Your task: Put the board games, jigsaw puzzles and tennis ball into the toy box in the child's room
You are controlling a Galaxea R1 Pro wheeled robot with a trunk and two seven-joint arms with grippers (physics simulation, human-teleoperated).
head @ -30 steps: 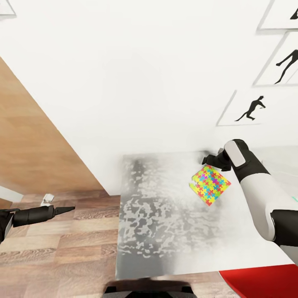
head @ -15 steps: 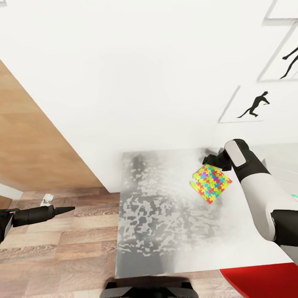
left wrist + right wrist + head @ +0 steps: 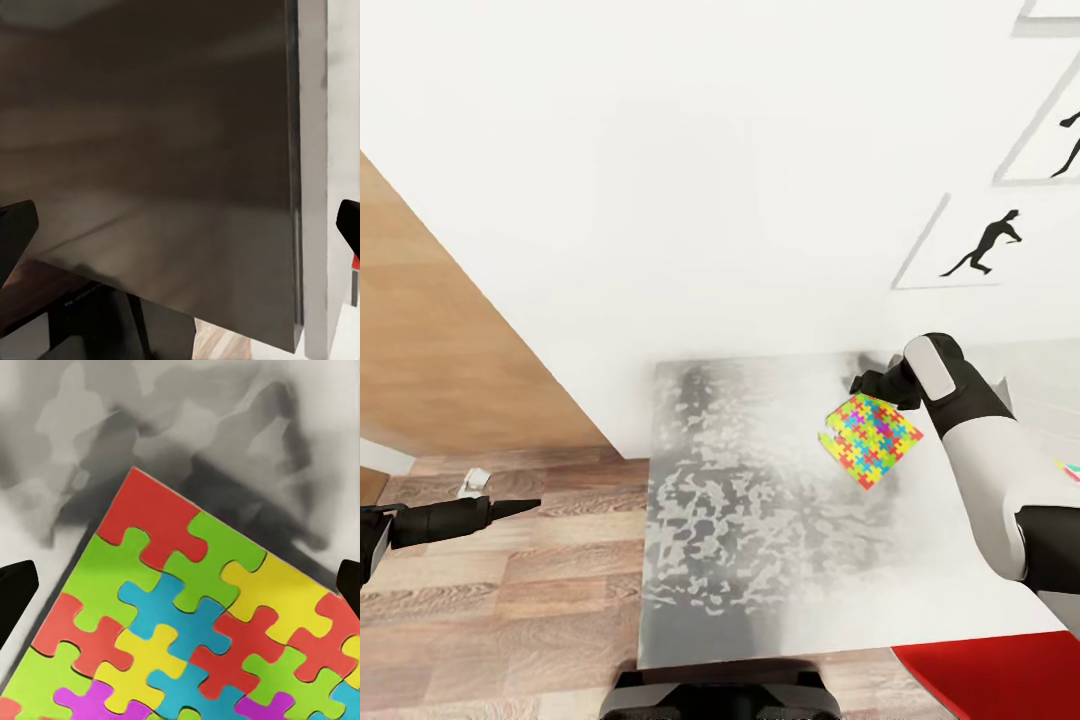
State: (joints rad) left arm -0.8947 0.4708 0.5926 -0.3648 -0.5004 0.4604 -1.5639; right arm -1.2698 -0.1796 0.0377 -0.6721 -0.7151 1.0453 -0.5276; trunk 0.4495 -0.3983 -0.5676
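Head view: you are at the pick-up step for one jigsaw puzzle (image 3: 870,440), which lies flat on the mottled grey-white table (image 3: 740,520). Your right gripper (image 3: 872,382) hangs just beyond the puzzle's far corner, close over it, with the arm reaching in from the near right. From this angle you cannot tell how wide the jaws stand, and nothing looks held. The left gripper (image 3: 525,506) is well away from the puzzle, out past the table's left edge over the wood-plank floor, its fingers appearing drawn to a point with nothing between them. A black silhouette print (image 3: 985,245) hangs on the wall beyond the right gripper. The toy box is not visible here, so judge that the carry comes later.

Left wrist view: the left gripper's tips sit wide at either edge, open and empty, facing a dark panel (image 3: 165,150).

Right wrist view: the right gripper's tips sit wide apart, empty. The jigsaw puzzle (image 3: 202,622) lies directly ahead between them, one corner pointing away from the claw, flat on the table (image 3: 90,427). A flat slab gives little to pinch, so your next move likely calls for lowering onto an edge or corner before closing.
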